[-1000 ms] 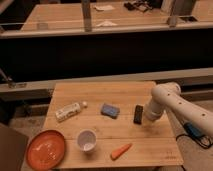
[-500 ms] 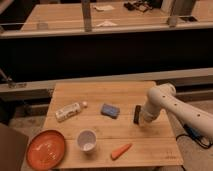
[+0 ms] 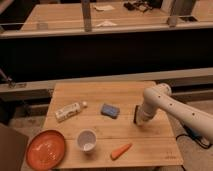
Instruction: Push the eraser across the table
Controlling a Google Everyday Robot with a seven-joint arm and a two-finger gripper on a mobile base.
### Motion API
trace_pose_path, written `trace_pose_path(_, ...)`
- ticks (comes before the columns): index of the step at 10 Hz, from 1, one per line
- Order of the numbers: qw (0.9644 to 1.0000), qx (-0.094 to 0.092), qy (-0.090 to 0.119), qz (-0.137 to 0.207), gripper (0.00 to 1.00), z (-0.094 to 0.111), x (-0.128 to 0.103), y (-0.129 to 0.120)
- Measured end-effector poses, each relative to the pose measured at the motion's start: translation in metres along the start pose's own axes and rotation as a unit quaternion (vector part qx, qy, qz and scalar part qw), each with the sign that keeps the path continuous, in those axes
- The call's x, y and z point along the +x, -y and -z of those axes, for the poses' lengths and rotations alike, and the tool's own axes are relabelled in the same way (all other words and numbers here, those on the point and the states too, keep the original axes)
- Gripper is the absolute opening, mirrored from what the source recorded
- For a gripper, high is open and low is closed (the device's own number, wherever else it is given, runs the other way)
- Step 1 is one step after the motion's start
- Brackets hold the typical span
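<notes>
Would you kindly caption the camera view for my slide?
Shut gripper beside the black eraser on the wooden table.

A dark partition [image 3: 100,52] ran full width at 12 o'clock from the table [image 3: 100,92], a pale ledge [image 3: 30,86] along its base. Beyond it stood a long wooden counter [image 3: 60,17] under warm light.

Gripper [image 3: 142,120] at eraser [image 3: 136,113], jaws indistinct

We see a light wooden plank desk [image 3: 105,92] carrying a white bottle [image 3: 69,111] on its side, a blue-grey block [image 3: 109,110], a flat black eraser [image 3: 136,114], a white cup [image 3: 87,140], an orange carrot [image 3: 121,150] and a round orange plate [image 3: 46,149]. The closed claw [image 3: 142,119] sits just beside the eraser.
</notes>
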Motion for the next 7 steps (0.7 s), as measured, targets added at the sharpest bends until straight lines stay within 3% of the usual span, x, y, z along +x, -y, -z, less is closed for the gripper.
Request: trace_pose_path(7, 0.9999, 0.001, -0.005, -0.009, 0.00, -0.007, -0.001, 0.015)
